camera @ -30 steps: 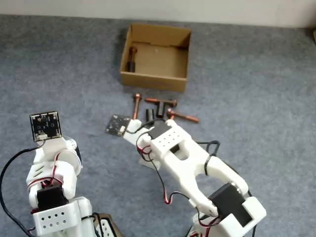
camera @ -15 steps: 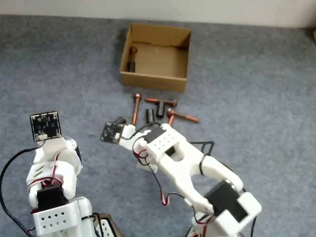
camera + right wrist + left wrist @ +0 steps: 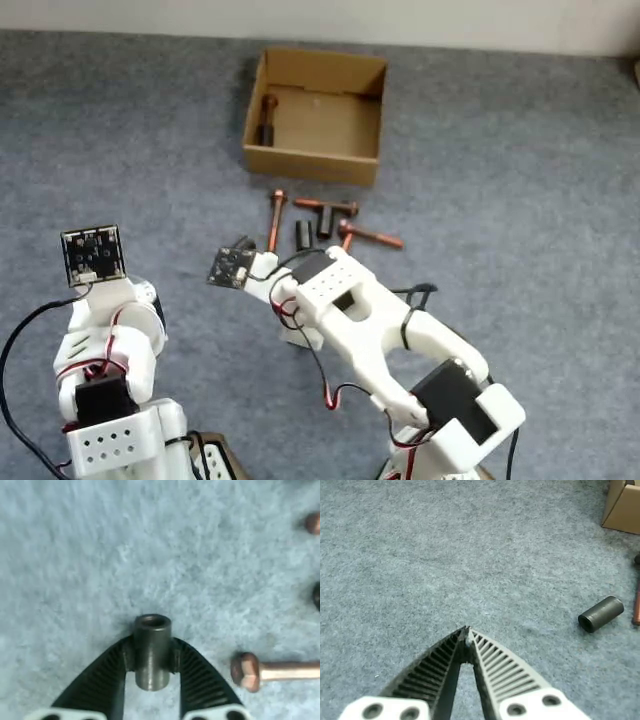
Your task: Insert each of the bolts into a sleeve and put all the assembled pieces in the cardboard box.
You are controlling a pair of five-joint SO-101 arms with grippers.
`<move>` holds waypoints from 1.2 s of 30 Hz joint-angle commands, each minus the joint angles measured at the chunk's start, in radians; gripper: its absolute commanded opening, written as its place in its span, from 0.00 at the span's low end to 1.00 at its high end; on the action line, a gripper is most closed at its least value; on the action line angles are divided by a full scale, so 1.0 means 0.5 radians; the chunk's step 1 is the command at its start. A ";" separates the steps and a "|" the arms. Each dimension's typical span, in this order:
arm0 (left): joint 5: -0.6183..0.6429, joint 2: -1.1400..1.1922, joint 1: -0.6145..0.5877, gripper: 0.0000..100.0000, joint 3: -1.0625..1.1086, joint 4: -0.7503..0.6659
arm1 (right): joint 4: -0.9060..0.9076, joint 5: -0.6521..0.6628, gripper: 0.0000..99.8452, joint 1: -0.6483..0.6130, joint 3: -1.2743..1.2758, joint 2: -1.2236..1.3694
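**One piece boxed, four bolts left on the carpet**

High view: the cardboard box (image 3: 362,75) holds one assembled piece (image 3: 268,120), lying against a side wall. Just in front of the box, four loose bolts (image 3: 275,215) lie on the grey carpet (image 3: 520,150), with two black sleeves (image 3: 301,235) among them. The right arm (image 3: 350,300) is stretched to the near edge of that cluster. The left arm (image 3: 105,340) stands well apart.

Left wrist view: the left gripper (image 3: 466,632) is pinched closed on nothing, over bare carpet. A lone sleeve (image 3: 601,613) lies on its side near a corner of the box.

Right wrist view: the right gripper (image 3: 152,647) clamps a held sleeve (image 3: 152,660) across its body, its open bore clear of the fingers. A hex-head bolt (image 3: 245,671) lies near it.

By this count, roughly a fifth is done. Four insertions and four drops into the box remain, and the held sleeve looks like the start of the next pairing.
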 commanded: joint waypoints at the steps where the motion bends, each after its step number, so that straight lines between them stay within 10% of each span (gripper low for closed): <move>1: 0.000 -0.014 0.032 0.01 -0.057 -0.040 | 0.201 -0.135 0.01 0.097 -0.084 -0.167; 16: 0.000 0.005 0.032 0.01 -0.152 -0.040 | 0.419 -1.347 0.01 0.428 0.048 -1.244; 25: -0.157 0.075 0.443 0.01 -0.560 0.203 | -0.259 -1.985 0.01 0.836 0.661 -1.560; 36: -0.150 1.505 0.873 0.01 -1.548 0.209 | -0.852 -2.194 0.01 1.109 1.171 -1.818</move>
